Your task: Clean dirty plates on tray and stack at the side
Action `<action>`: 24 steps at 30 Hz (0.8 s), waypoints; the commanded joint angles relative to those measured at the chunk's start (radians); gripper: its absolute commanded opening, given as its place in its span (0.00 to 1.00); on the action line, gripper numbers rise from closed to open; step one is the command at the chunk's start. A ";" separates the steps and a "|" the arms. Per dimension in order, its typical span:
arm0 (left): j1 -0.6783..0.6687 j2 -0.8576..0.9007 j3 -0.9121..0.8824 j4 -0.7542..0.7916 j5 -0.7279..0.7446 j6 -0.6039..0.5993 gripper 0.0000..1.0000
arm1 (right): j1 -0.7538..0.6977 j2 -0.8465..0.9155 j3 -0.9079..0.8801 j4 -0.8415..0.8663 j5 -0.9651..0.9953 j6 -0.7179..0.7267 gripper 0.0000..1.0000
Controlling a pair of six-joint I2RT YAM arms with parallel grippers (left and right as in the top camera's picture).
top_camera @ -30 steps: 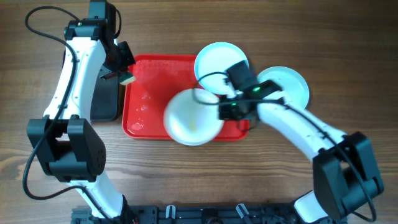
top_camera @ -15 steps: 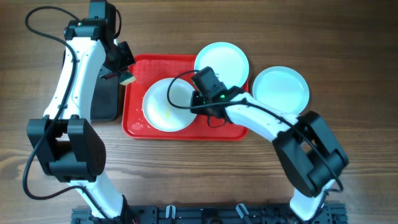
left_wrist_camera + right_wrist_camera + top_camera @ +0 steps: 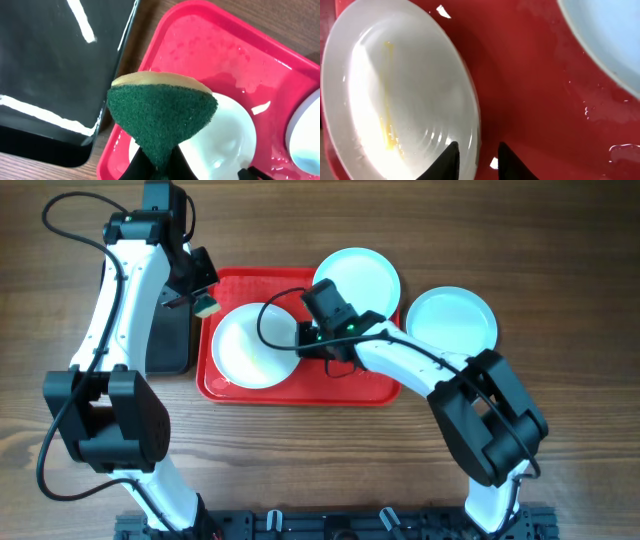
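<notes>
The desk [image 3: 560,240] carried the tray [image 3: 330,387] at the frame's centre. A black bin [image 3: 172,340] sat just beside the tray's left edge, partly hidden by the left arm. One plate [image 3: 250,345] lay on the tray's left half. A second plate [image 3: 360,275] overhung its upper right rim, and a third plate [image 3: 452,320] sat on the desk to the right. The right fingers [image 3: 477,162] stood slightly apart, astride the first plate's right rim. The left fingers [image 3: 156,167] were pinched on a green sponge [image 3: 160,115] over the tray's upper left corner. The right wrist view showed a yellow smear [image 3: 387,125] on that plate. Both wrist views showed water drops [image 3: 200,45] on the tray.
</notes>
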 commanded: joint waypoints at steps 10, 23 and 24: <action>-0.003 -0.013 -0.128 0.038 0.084 0.141 0.04 | -0.025 0.071 0.024 0.054 -0.137 -0.048 0.22; -0.048 -0.013 -0.341 0.191 0.199 0.296 0.04 | -0.025 0.088 0.024 0.075 -0.160 -0.047 0.04; -0.058 -0.013 -0.371 0.216 0.187 0.296 0.04 | -0.025 0.088 0.024 0.076 -0.160 -0.046 0.04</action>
